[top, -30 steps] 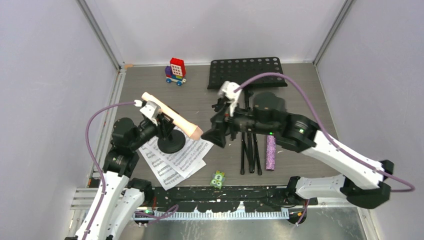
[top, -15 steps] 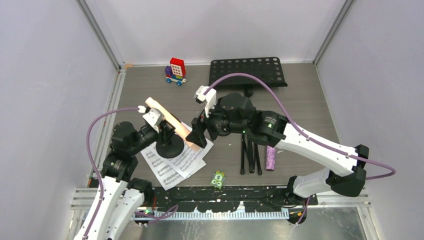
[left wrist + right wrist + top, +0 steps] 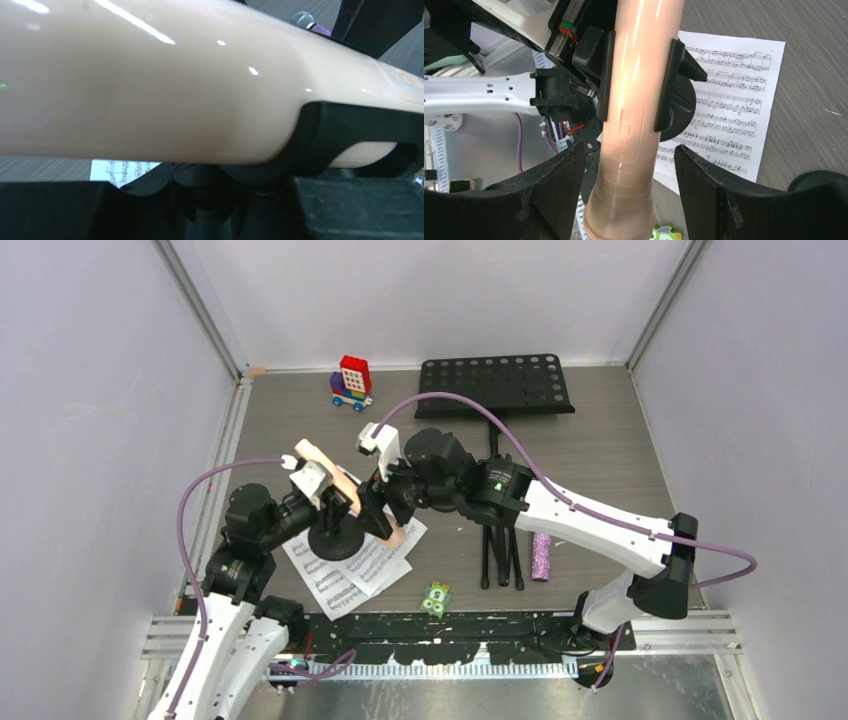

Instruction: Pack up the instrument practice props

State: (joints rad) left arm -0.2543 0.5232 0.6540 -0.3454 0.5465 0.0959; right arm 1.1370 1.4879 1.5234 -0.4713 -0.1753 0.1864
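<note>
where seen from above, the left hand (image 3: 331,503) is clamped on the pink tube (image 3: 344,492) over the sheet music (image 3: 372,562). left wrist: tube fills view. right wrist: right hand (image 3: 629,150), fingers (image 3: 709,195) apart, straddles it; handover likely, next a centred closure.

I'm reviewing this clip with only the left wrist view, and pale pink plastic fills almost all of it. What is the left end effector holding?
Observer: The left end effector clamps the pink plastic tube mid-body, over the sheet music.
Operator: Where is the right arm?
Observer: The right end effector straddles the tube's lower end, jaws open, with a gap on each side.
Operator: And the music desk?
Observer: The black perforated music desk lies flat at the far edge of the table, beyond the right arm.
</note>
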